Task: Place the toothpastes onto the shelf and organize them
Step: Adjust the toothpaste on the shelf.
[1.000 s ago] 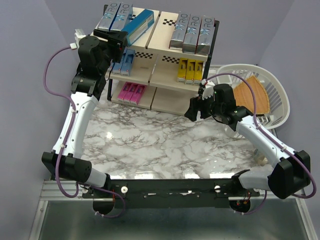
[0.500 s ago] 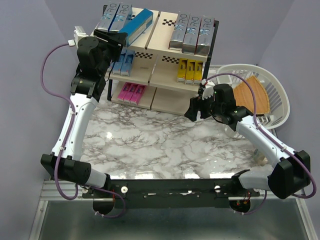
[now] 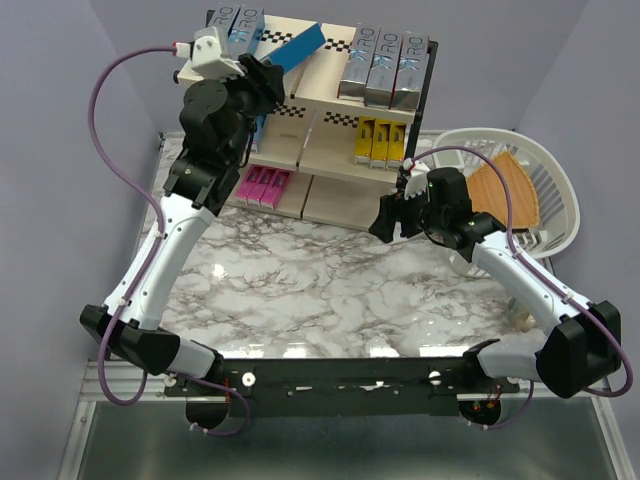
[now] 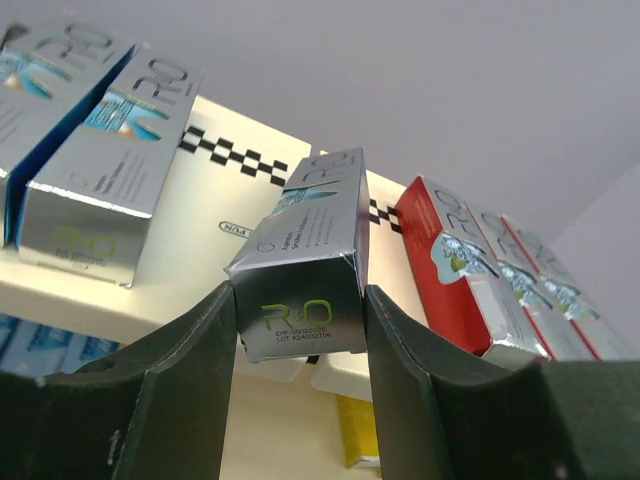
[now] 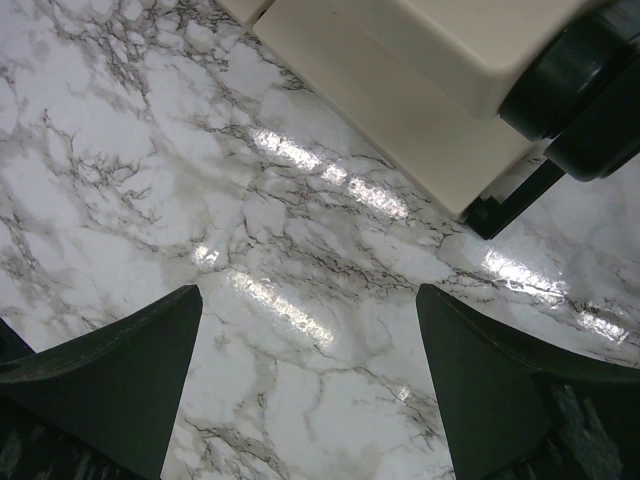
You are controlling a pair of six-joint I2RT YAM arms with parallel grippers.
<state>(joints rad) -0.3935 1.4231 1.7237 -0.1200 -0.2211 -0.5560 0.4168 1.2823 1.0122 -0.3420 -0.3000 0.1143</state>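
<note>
Overhead view first: the left gripper (image 3: 270,75) is raised at the top tier of the shelf (image 3: 330,75). Its jaws pinch one end of a blue-sided toothpaste box (image 3: 300,45), which slants over the left top board, just right of two silver boxes (image 3: 235,20) in the far left corner. Three red-sided boxes (image 3: 385,65) lie side by side on the right top board. Yellow boxes (image 3: 380,140) sit on the middle tier at right, pink boxes (image 3: 262,185) on the lowest tier at left. The right gripper (image 3: 385,220) hangs low over the marble table (image 3: 330,290), near the shelf, with the white basket (image 3: 555,200) and its wooden board (image 3: 505,190) to the right.

Left wrist view: both fingers (image 4: 190,380) press the sides of the box's silver end, which is tilted. Whether its far end touches the board cannot be told.

Right wrist view: the jaws stand spread wide over bare marble, holding nothing, with the shelf's lowest board just beyond.
</note>
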